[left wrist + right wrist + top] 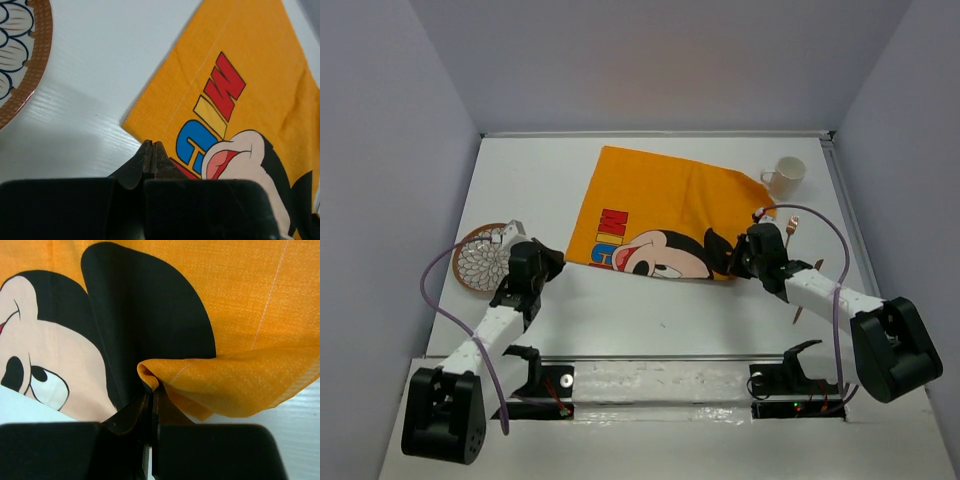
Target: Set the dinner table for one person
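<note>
The white dinner table [650, 310] carries an orange cartoon-mouse placemat [660, 195], skewed, in the middle. My right gripper [733, 262] is at its near right corner. In the right wrist view it [152, 390] is shut on a raised fold of the placemat [250, 300]. My left gripper [554, 262] is at the placemat's near left corner. In the left wrist view it [151, 145] is shut, with its tips at the edge of the flat placemat [240, 50]. No cloth shows between the tips.
A brown-rimmed patterned plate [480, 258] lies at the left beside my left arm, and also shows in the left wrist view [25, 75]. A white cup [788, 172] stands at the back right. Copper-coloured utensils [792, 228] lie by my right arm.
</note>
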`<state>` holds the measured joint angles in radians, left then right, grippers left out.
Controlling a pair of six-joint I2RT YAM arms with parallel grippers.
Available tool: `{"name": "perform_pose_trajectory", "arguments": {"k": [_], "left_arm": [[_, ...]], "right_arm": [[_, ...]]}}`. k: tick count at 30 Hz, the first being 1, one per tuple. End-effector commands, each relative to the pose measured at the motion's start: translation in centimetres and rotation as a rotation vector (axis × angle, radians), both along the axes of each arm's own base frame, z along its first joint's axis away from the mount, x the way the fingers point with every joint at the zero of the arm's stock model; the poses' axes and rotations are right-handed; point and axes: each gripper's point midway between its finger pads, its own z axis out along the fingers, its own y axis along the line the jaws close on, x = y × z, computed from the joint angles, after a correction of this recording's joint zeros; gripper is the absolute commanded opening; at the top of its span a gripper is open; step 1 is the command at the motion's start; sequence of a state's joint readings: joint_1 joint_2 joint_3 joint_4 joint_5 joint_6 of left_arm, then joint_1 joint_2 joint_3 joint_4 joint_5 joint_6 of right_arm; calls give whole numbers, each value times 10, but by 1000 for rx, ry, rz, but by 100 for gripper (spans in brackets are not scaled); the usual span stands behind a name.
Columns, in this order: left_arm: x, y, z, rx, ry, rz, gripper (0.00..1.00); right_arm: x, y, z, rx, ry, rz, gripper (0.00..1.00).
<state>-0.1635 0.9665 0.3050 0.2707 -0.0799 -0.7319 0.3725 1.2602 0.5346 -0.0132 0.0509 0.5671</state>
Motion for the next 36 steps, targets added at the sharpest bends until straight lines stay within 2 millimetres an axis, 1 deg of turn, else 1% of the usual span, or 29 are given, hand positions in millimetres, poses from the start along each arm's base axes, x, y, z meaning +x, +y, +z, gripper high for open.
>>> {"name": "perform_pose_trajectory", "arguments": {"k": [1, 3, 4, 6, 8, 9, 10, 11, 12, 13, 14, 15, 16, 17, 18, 19, 21, 22, 24, 26, 27, 28, 29, 31, 32, 33, 34, 35, 36], "left_arm": [[2, 0, 41, -52, -181, 14, 0], [-6, 3, 46, -49, -204, 24, 0], [-9, 4, 54, -52, -235, 24, 0], [-12, 3, 56, -48, -245, 12, 0], [-12, 1, 46, 5, -194, -14, 0], [-12, -1, 41, 34, -161, -21, 0], [-11, -2, 36, 67, -134, -26, 0], [-6, 0, 32, 115, -97, -6, 4], [-8, -12, 28, 146, -78, -51, 25], [-4, -14, 27, 172, -55, -43, 34], [-3, -19, 25, 188, -43, -54, 42], [-5, -31, 24, 209, -35, -90, 55], [-4, -32, 16, 246, -1, -92, 58], [-3, -29, 14, 274, 8, -73, 64], [1, -32, 15, 278, 12, -80, 69], [1, -33, 4, 293, 49, -86, 71], [3, -34, -1, 298, 64, -82, 72], [4, -34, -7, 303, 81, -79, 73], [8, -32, -7, 314, 87, -63, 74], [11, -32, -16, 332, 117, -65, 74], [16, -36, -13, 328, 111, -71, 74], [18, -38, -16, 328, 122, -78, 72], [18, -39, -26, 336, 154, -82, 70], [18, -39, -31, 336, 170, -81, 67], [18, -37, -34, 346, 185, -75, 66], [19, -37, -35, 346, 188, -73, 65], [19, -36, -36, 346, 194, -71, 65], [20, -35, -37, 347, 195, -67, 64], [21, -34, -38, 352, 204, -64, 63]], "right_arm": [[-8, 14, 8, 128, -43, 21, 0], [-21, 16, -1, 139, -4, 45, 0], [-28, 13, -10, 133, 23, 43, 0], [-37, 10, -17, 127, 60, 36, 0], [-45, 6, -17, 130, 86, 11, 3], [-46, 5, -12, 133, 76, 6, 7], [-47, 4, -8, 135, 67, 1, 13], [-46, 3, 6, 145, 26, -4, 31], [-48, 0, 13, 134, 22, -5, 39], [-49, -2, 29, 133, -3, -9, 58], [-53, -5, 32, 125, -6, -7, 66], [-50, -5, 48, 129, -38, -5, 73], [-51, -7, 57, 122, -57, -1, 81], [-52, -8, 66, 120, -72, 3, 82], [-55, -10, 75, 120, -87, 4, 82], [-53, -10, 87, 120, -112, 11, 83], [-53, -10, 93, 117, -121, 16, 83], [-51, -10, 97, 115, -130, 20, 83], [-47, -9, 101, 115, -145, 18, 83], [-36, -16, 97, 73, -155, -20, 80], [-28, -17, 92, 55, -149, -41, 78], [-23, -20, 97, 48, -176, -58, 76], [-14, -24, 87, 9, -155, -79, 73], [-2, -22, 85, -11, -150, -89, 71], [10, -25, 80, -42, -151, -113, 70], [17, -28, 76, -54, -142, -128, 70], [22, -26, 74, -64, -129, -124, 70], [31, -26, 64, -84, -108, -134, 70], [39, -23, 64, -84, -113, -135, 70]]}}
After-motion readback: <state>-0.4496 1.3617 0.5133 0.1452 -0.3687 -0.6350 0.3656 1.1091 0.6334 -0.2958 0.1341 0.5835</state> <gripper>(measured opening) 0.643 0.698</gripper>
